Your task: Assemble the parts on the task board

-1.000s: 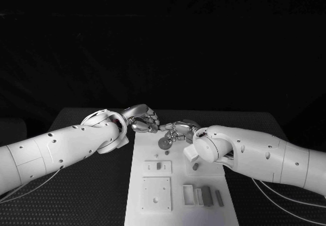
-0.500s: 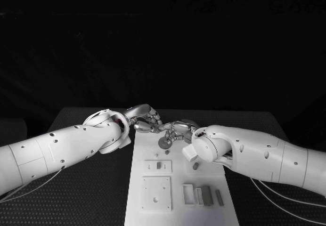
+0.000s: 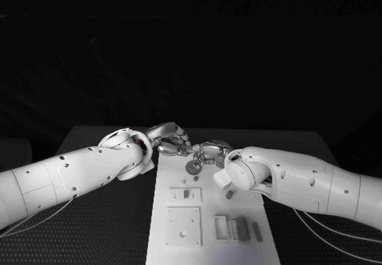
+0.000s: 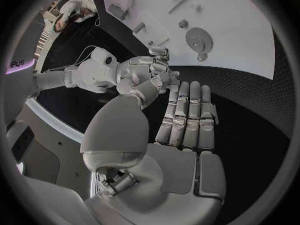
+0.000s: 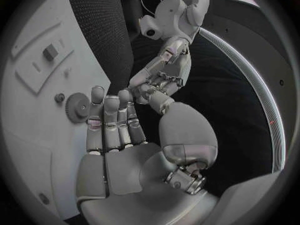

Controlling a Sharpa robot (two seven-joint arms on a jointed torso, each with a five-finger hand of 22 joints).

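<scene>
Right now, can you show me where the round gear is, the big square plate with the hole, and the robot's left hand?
gear (image 3: 192,165), head view, on its round face.
square plate (image 3: 183,226), head view, on its flat top beside the hole.
left hand (image 4: 187,120), left wrist view, on the straight fingers.

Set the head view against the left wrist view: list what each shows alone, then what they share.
Head view alone: the near end of the task board, with a square plate and upright blocks beside it. Left wrist view alone: the left hand's flat palm and straight fingers, holding nothing. Shared: the round gear lying on the board and the right hand near it.
</scene>
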